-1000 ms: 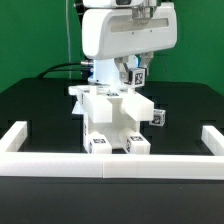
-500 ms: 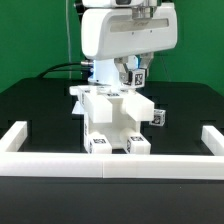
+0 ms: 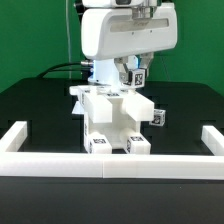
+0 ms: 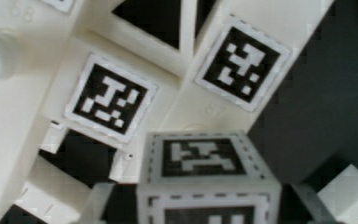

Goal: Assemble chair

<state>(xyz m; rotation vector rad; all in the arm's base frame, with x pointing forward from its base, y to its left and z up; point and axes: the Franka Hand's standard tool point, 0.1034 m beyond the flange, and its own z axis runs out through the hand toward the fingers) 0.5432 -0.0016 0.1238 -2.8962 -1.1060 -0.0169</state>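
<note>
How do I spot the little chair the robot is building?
Find the black table edged by a low white rail. In its middle, under the white robot arm, stands the chair: the only blocky white stack wearing black-and-white square tags.

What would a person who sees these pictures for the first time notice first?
First, the blocky white chair in the middle of the black table, with the bulky white arm hanging right above it. In the wrist view, large black-and-white tags on white parts fill the picture.

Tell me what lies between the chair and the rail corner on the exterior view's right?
A small white tagged block on the black table between chair and rail corner, shown in the exterior view.
</note>
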